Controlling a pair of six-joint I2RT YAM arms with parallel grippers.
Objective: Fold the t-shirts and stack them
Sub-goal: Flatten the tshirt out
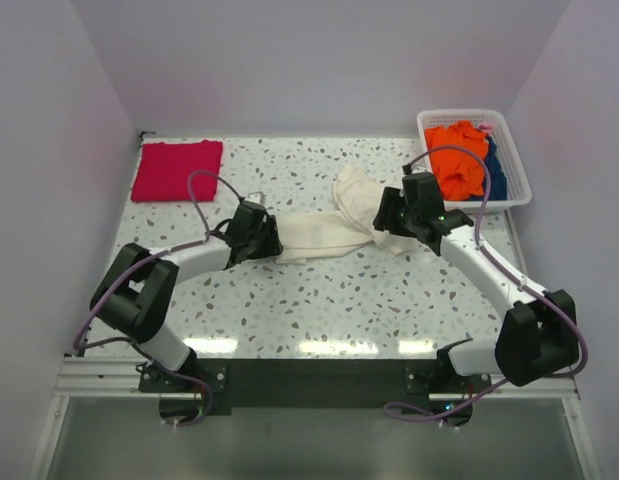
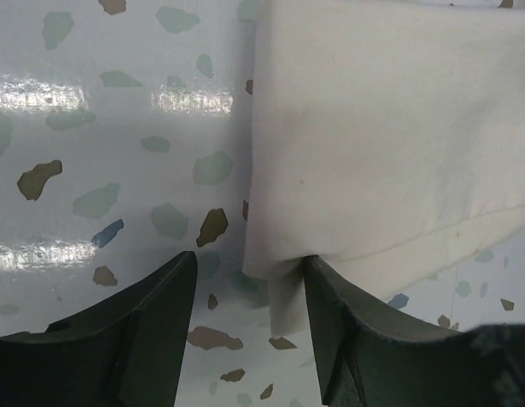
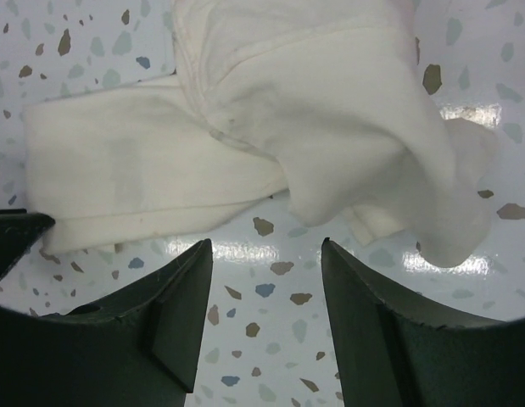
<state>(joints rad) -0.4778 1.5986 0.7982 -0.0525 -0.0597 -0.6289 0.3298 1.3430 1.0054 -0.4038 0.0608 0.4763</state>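
Observation:
The cream-white t-shirt (image 1: 334, 225) lies rumpled mid-table, a long band with a bunched part at its right end. The crimson-pink t-shirt (image 1: 176, 169) lies folded flat at the far left. My left gripper (image 1: 272, 243) is open at the shirt's left end; in the left wrist view (image 2: 249, 271) a corner of the cream cloth (image 2: 389, 136) hangs between the open fingers, against the right finger (image 2: 347, 322). My right gripper (image 1: 389, 213) is open over the bunched end; in the right wrist view (image 3: 266, 254) the cream cloth (image 3: 313, 110) lies just beyond the fingertips, untouched.
A white basket (image 1: 512, 190) at the far right holds orange (image 1: 459, 158) and blue clothes. White walls close in the table at back and sides. Bare speckled tabletop (image 1: 339, 300) lies in front of the shirt.

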